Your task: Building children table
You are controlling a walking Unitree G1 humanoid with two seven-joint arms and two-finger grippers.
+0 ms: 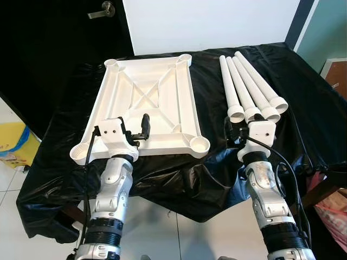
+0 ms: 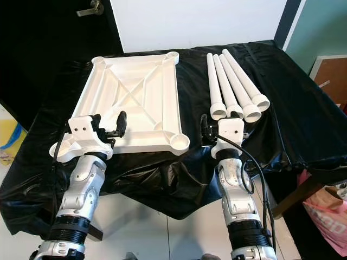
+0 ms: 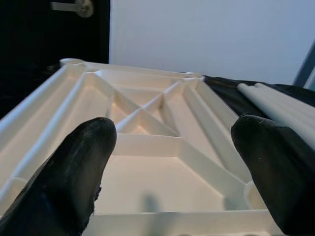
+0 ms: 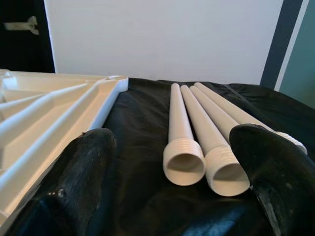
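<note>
The left tool (image 3: 172,167) hovers released over the near edge of the upturned white tabletop (image 1: 146,103); the right tool (image 4: 172,182) gapes just short of four threaded legs (image 1: 252,89) lying beside it. On the slick black cover (image 1: 303,97), a nudged leg could roll away.

Both arms forward, left gripper (image 3: 172,162) and right gripper (image 4: 170,172) fingers spread.

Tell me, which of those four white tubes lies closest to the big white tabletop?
The leftmost white plastic tube of the row. Only black cloth separates it from the upside-down white plastic tabletop; the other three lie beyond it, toward the robot's right.
</note>
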